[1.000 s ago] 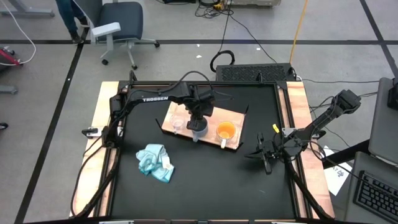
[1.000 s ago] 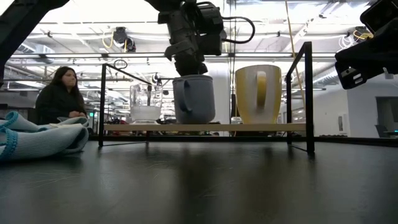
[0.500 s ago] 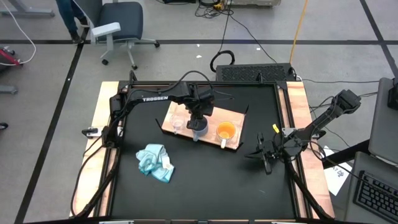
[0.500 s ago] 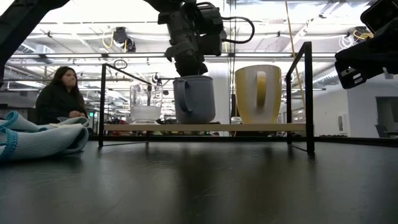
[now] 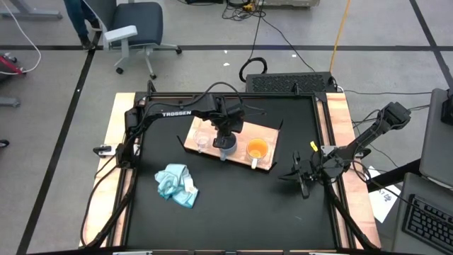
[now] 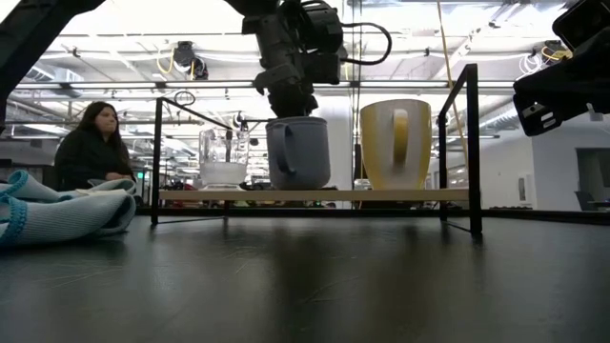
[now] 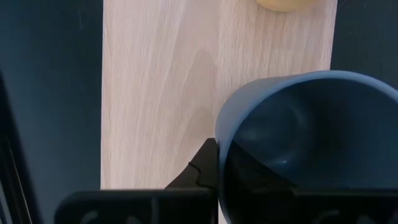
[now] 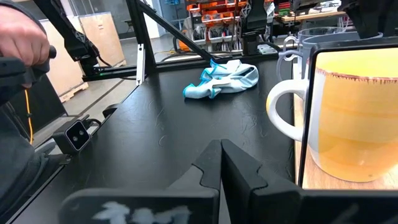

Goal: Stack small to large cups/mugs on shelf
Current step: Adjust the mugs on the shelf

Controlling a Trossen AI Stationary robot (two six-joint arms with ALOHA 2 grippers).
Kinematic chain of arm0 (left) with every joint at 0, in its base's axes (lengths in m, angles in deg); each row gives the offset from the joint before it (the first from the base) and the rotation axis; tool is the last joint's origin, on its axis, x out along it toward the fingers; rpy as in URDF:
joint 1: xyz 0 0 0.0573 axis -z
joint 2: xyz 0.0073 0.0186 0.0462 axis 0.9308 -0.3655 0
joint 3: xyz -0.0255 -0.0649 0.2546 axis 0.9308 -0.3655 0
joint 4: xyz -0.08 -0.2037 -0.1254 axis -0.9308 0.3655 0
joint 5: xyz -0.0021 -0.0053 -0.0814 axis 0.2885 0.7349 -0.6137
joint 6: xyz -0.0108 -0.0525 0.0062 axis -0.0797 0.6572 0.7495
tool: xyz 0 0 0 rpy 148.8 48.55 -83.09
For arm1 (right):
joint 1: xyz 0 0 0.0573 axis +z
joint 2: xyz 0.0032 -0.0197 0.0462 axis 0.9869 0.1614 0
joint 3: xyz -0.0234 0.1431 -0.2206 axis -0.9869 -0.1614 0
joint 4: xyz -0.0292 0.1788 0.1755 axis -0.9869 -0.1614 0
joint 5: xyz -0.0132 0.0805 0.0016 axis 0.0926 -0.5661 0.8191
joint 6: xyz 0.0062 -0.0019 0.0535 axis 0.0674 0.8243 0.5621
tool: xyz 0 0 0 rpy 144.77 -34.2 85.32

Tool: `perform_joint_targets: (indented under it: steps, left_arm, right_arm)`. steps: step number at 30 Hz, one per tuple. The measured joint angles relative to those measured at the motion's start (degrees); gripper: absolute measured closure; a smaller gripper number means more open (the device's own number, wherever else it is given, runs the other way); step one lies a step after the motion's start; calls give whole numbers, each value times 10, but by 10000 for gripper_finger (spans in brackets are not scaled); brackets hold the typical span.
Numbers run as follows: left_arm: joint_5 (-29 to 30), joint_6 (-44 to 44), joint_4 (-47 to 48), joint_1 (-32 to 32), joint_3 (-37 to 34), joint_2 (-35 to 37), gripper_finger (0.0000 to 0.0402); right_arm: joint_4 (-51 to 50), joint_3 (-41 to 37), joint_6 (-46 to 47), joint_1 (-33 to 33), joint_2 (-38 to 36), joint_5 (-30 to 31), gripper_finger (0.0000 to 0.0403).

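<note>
Cloth [image 5: 176, 183]: light blue, crumpled on the black bench [image 5: 233, 205] nearest the front, well apart from the shelf
Right gripper [image 5: 303, 177]: waits low at the bench's right side, beside the shelf; fingers pressed together, holding nothing
Shelf [image 5: 195, 145]: pale wooden board mid-bench, raised on a thin black frame; all three cups stand on it in a row
Glass cup [image 5: 202, 140]: smallest, clear, at the left end; fragile and slick, best taken gently by the rim or body
Grey mug [image 5: 226, 147]: middle of the row, upright, base on the board as far as can be told
Left gripper [image 6: 288, 100]: directly above the grey mug, fingers [image 7: 208, 171] shut on its rim, one outside the wall
Orange mug [image 5: 256, 149]: largest, right end, white handle [image 8: 281, 115] toward the front; stiff ceramic, likely heaviest, rim or handle gives the surest hold
Person [image 6: 91, 143]: seated beyond the bench, far left in the low view
</note>
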Motion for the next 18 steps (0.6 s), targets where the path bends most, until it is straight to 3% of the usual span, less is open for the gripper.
perform_joint_targets:
  steps: [18]
  left_arm:
    - [7,4,36,0,0,0,397]
  right_arm:
    - [2,0,0,0,0,0,403]
